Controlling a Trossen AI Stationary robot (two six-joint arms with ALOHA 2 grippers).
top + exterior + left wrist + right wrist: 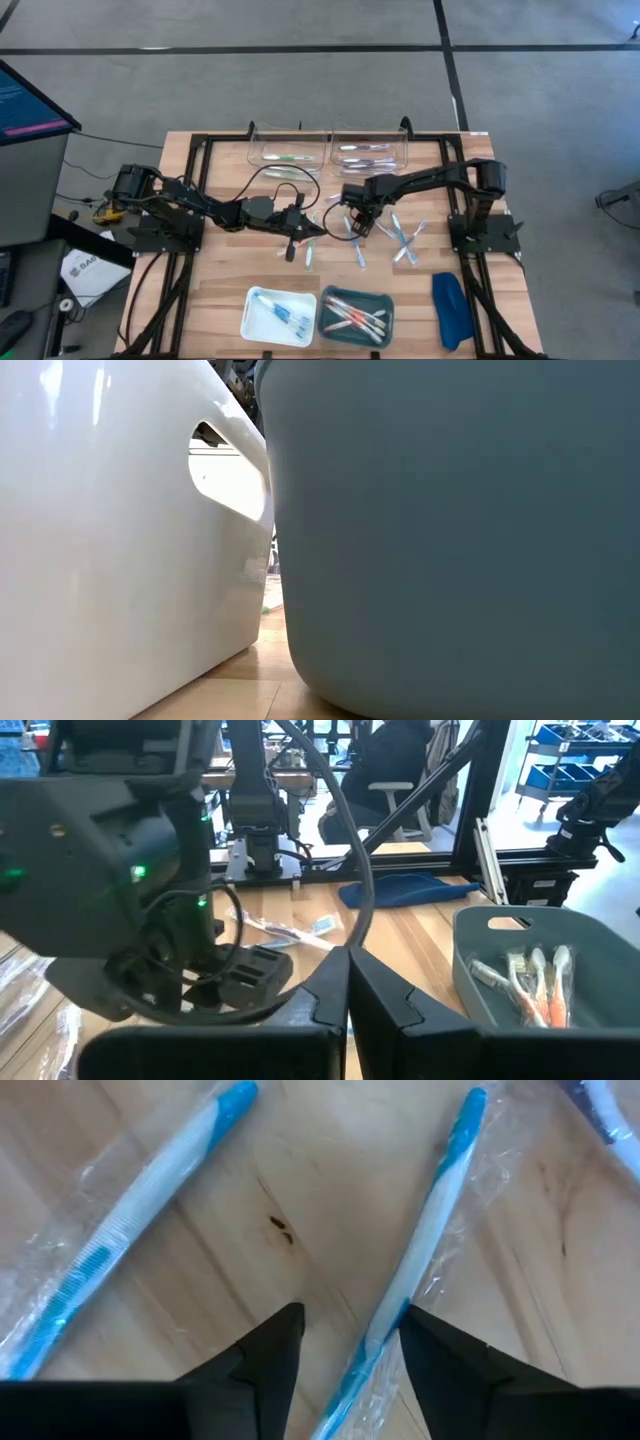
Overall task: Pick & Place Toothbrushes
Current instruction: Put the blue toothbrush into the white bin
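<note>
Several wrapped toothbrushes [402,240] lie loose on the wooden table's middle. My right gripper [357,218] points down over them, open. In the right wrist view its fingers [270,1355] stand on either side of a blue-and-white toothbrush [425,1220] in clear wrap. A second one [140,1190] lies beside it. My left gripper [305,228] waits to the left of the pile, shut and holding nothing [348,975]. My right gripper comes from above with a finger on each side of the wrapped toothbrush's handle [385,1325], which lies flat on the table. One finger [430,1350] stands right at the wrap's edge; whether it touches, I cannot tell.
A white tray [250,300] and a teal tray [323,310] with toothbrushes stand at the near edge and fill the low view. Two clear bins [285,152] stand at the far edge. A dark-blue oblong object [450,308] lies near right.
</note>
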